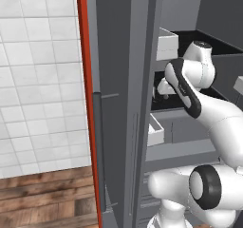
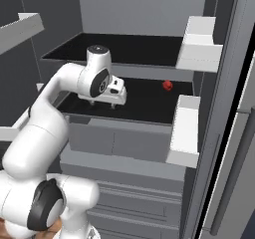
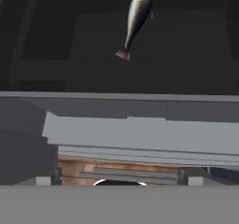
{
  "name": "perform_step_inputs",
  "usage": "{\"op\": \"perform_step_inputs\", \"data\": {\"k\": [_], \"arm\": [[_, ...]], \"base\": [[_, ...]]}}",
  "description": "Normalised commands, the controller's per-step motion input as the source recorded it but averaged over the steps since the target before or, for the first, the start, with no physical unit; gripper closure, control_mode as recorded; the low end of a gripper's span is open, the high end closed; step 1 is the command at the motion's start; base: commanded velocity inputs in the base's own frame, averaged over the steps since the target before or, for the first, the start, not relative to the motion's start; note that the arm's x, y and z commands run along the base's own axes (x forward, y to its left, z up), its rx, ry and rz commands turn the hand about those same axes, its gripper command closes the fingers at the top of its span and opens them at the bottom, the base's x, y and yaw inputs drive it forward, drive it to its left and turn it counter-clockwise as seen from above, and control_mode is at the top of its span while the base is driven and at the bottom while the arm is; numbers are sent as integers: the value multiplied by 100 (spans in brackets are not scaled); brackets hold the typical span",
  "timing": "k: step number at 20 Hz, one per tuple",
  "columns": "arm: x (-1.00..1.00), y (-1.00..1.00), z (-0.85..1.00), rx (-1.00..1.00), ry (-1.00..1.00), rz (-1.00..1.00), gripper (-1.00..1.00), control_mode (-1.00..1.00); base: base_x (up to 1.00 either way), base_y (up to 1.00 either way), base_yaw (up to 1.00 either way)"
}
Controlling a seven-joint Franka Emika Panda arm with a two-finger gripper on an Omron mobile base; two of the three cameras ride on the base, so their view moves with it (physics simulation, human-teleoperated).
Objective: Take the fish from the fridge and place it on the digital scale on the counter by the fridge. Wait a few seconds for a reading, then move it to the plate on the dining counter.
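One fish (image 3: 137, 14) lies on the open fridge's (image 2: 149, 128) dark shelf (image 2: 144, 103).

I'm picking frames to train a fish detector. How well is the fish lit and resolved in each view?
Hand view: the fish lies on a very dark fridge shelf, its pale flank and reddish tail catching light, edges soft. Right base view: shelf interior near black, only a small red object stands out. Left base view: the arm blocks the dim shelf.
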Motion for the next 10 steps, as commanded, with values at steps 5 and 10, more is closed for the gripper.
{"op": "perform_step_inputs", "data": {"k": [5,10], "arm": [[38,0,-11,1,-6,0,-100,-100],[19,1,-29,0,-13,-1,-100,-100]], "base": [[0,0,0],[0,0,0]]}}
